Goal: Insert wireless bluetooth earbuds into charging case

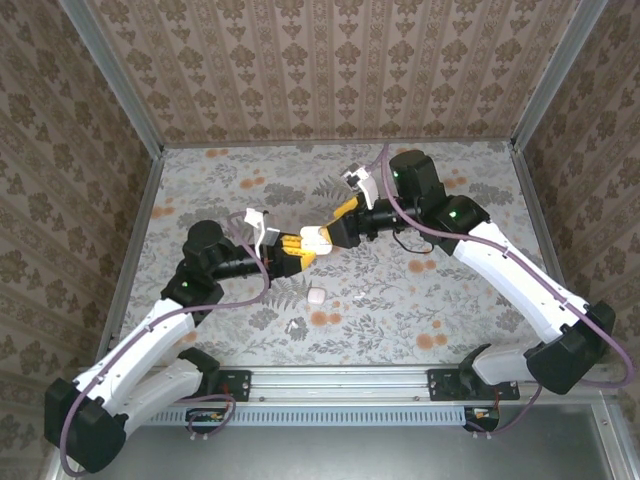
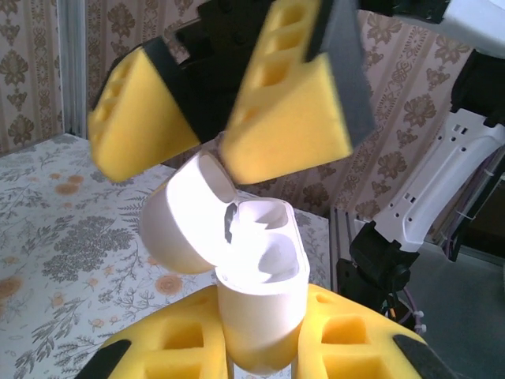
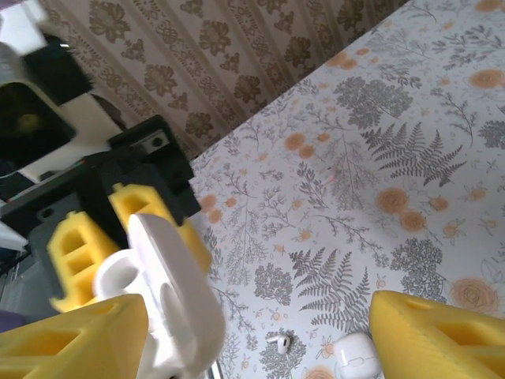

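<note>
Two arms meet above the middle of the table [image 1: 400, 310]; entries follow.

1. Charging case [image 2: 260, 308]: glossy white, raised off the table at mid-scene. Its lid [image 2: 183, 225] is swung open on the hinge. Whether the inner wells already hold anything cannot be told.
2. Left gripper [image 1: 298, 249]: clenched on the lower body of the charging case, a yellow pad on each side.
3. Right gripper [image 2: 209, 134]: released and carrying nothing, its yellow fingers [image 2: 292, 103] well apart. It sits close over the top edge of the lid; whether it touches cannot be told.
4. Earbuds [image 3: 278, 342]: two small white pieces lying loose on the table, on the near side of the raised case and apart from both grippers.
5. Squarer white piece [image 3: 355, 351]: on the table just beside the earbuds, untouched.

Step in hand, as judged: the case is presented open and steadied, and the loading of the earbuds is not yet begun.

Next move, as judged: the free right gripper must leave the lid, descend to the near side and close finely on an earbud. The item is tiny and smooth against broad pads, so a centred pinch is needed. The left gripper should keep the opening facing up.
</note>
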Tool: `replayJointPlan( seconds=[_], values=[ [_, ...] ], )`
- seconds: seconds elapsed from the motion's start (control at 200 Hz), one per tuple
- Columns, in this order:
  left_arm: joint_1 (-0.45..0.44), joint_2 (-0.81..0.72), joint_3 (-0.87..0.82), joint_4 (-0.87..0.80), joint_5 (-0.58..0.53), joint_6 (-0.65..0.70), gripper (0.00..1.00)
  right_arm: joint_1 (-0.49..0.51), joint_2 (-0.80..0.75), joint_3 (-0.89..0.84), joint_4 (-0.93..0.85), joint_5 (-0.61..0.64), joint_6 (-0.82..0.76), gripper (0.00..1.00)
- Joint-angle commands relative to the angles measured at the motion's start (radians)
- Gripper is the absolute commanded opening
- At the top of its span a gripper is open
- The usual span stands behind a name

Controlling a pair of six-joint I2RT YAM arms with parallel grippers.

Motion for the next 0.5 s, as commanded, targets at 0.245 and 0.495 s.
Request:
replayJointPlan(
  seconds=[0.245, 0.495],
  values=[
    [0.005, -0.026, 0.005, -0.031, -0.033, 0.049, 0.00, -0.009, 0.000, 0.026, 0.015, -0.016, 0.033, 0.74],
    [0.067, -0.047, -0.023, -0.077, -0.110, 0.045, 0.00, -0.010, -0.039, 0.019, 0.012, 0.011, 0.098, 0.75]
  ],
)
